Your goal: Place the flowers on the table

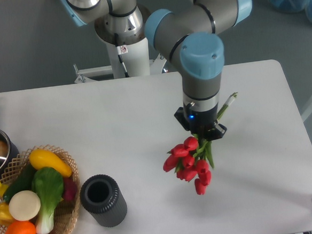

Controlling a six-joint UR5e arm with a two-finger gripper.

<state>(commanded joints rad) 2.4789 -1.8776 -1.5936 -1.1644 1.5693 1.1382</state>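
So the flowers [190, 163] are clearly picked up but not put down yet, I'd say the job is somewhere past the halfway mark. The bunch hangs from the gripper [201, 134] right of centre in the frame, red buds pointing down and to the lower left, pale stems sticking out the other side toward the upper right. Hard to say for sure whether the lowest buds are touching the desk [118, 119] or just hovering over it (top-down view, no real depth cue), but the bunch looks tilted rather than lying flat, so I'd call it held aloft. The fingers themselves are mostly hidden under the wrist, but they seem clamped on the stems since the bunch isn't falling. What's left, as I read it: lower it, let go, back off. Arm pose: it reaches in from the base at the top of the frame, elbow joints folded near the top centre, last link pointing straight down over the desk. Over at the lower left there's a wicker basket [67, 155] of toy veg and a dark cylindrical cup [103, 201] just beside it, both well apart from the flowers.
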